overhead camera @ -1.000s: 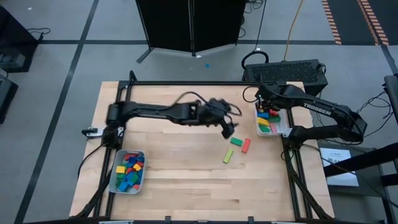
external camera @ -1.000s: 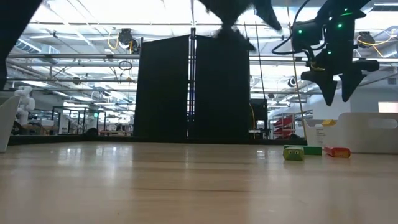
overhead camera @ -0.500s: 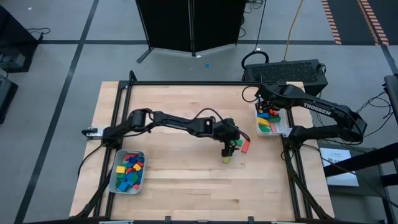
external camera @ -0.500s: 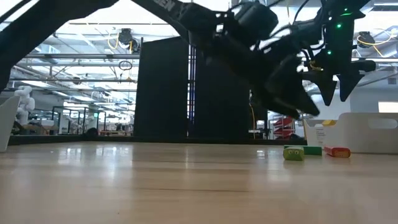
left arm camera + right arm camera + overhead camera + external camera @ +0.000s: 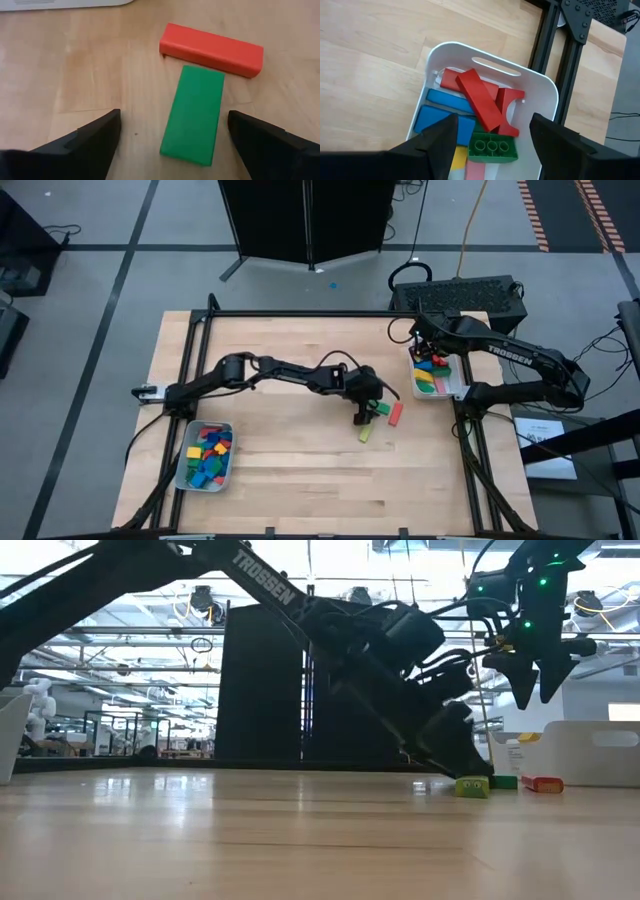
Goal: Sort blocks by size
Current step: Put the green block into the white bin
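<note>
Change: the left gripper (image 5: pixel 363 412) has come down from its raised pose a moment ago and now sits low over the green bar (image 5: pixel 194 114); the right arm has not shifted.
Loose blocks: the green bar lies flat on the table (image 5: pixel 290 470), one end just beside the long side of the red bar (image 5: pixel 212 49) (whether they touch is hard to tell); a yellow-green bar (image 5: pixel 366 431) lies just below the green bar in the high view.
Nearby things: the white tray (image 5: pixel 459 385) to the right of the green bar holds red, blue, green and yellow blocks; a second tray (image 5: pixel 228 463), well to the left and nearer the table's front edge, holds a heap of smaller blocks.
In the way: from table height the left arm hides only a little of the green bar.
Left jaws: spread wide, one finger on each side of the green bar, not touching it, holding nothing.
Right gripper (image 5: pixel 492 145): hangs above the white tray, jaws parted and empty.
</note>
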{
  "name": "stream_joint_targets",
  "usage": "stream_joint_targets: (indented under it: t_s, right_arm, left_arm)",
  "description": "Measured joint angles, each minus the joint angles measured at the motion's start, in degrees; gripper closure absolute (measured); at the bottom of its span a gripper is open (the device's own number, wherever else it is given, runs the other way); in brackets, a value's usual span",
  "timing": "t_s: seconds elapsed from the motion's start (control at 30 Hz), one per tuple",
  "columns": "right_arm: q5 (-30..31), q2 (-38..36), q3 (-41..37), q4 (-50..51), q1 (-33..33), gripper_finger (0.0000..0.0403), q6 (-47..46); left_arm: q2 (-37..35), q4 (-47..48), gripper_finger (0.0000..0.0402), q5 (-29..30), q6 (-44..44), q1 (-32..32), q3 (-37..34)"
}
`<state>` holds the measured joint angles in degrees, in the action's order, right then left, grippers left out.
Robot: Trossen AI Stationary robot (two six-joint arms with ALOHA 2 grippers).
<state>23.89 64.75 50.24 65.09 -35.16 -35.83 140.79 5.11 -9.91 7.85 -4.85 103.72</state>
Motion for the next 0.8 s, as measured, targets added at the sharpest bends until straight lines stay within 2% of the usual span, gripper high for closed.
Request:
stream_joint_targets:
  t_s: [0.1,0.2,0.47,0.63,0.8]
  right_arm:
    - [0.0,0.0,0.0,-0.3,0.0,0.0165,0.5]
    - [0.0,0.0,0.0,-0.4,0.0,0.0165,0.6]
    - [0.0,0.0,0.0,-0.6,0.0,0.0165,2.1]
    - [-0.1,0.0,0.0,-0.6,0.0,0.0165,2.1]
    - [-1.2,-0.4,0.0,-1.4,0.0,0.0165,3.8]
  left_arm:
    - [0.0,0.1,0.0069,-1.3,1.3,-0.2,0.0]
    - [0.0,0.5,0.0114,1.5,5.0,0.6,0.1]
    - [0.2,2.8,0.0282,3.7,10.9,2.4,0.2]
    - [0.1,5.5,0.0290,4.1,5.7,2.2,0.3]
    - [-4.1,13.5,0.0290,5.0,1.9,1.2,-0.2]
